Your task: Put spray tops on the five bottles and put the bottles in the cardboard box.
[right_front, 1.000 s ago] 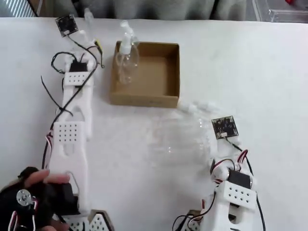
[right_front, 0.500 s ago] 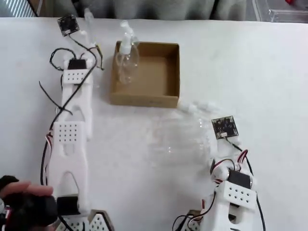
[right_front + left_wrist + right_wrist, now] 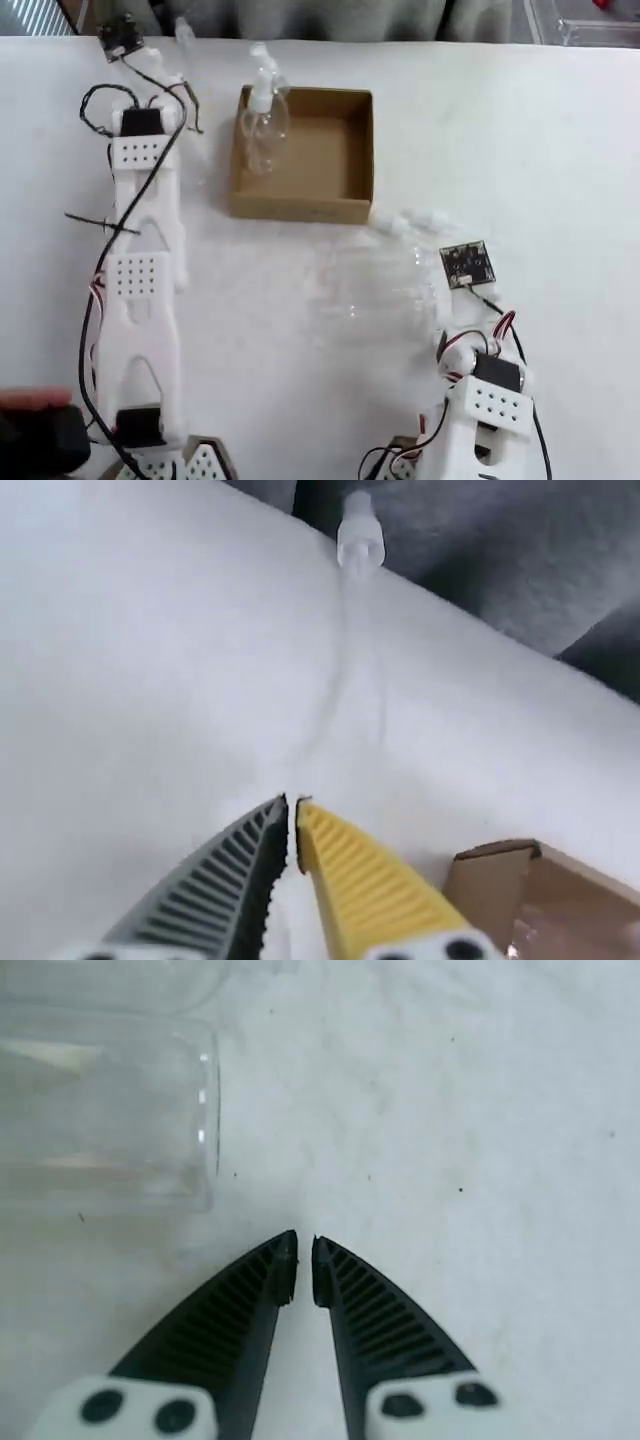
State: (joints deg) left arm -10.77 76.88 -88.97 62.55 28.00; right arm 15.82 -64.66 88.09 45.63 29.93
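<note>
The left hand [image 3: 292, 805] and right hand [image 3: 300, 1245] are both clenched and empty. One capped bottle [image 3: 262, 130] is in the box's [image 3: 300, 210] far left corner. A spray top [image 3: 360, 538] stands at the tabletop's far edge; if the clenched left hand nudges it, it will likely fall off.

Under me spreads a white table [image 3: 540, 150]; past its far edge hangs grey cloth [image 3: 350, 18] (a clear plastic container [image 3: 585, 25] sits at one corner).
</note>
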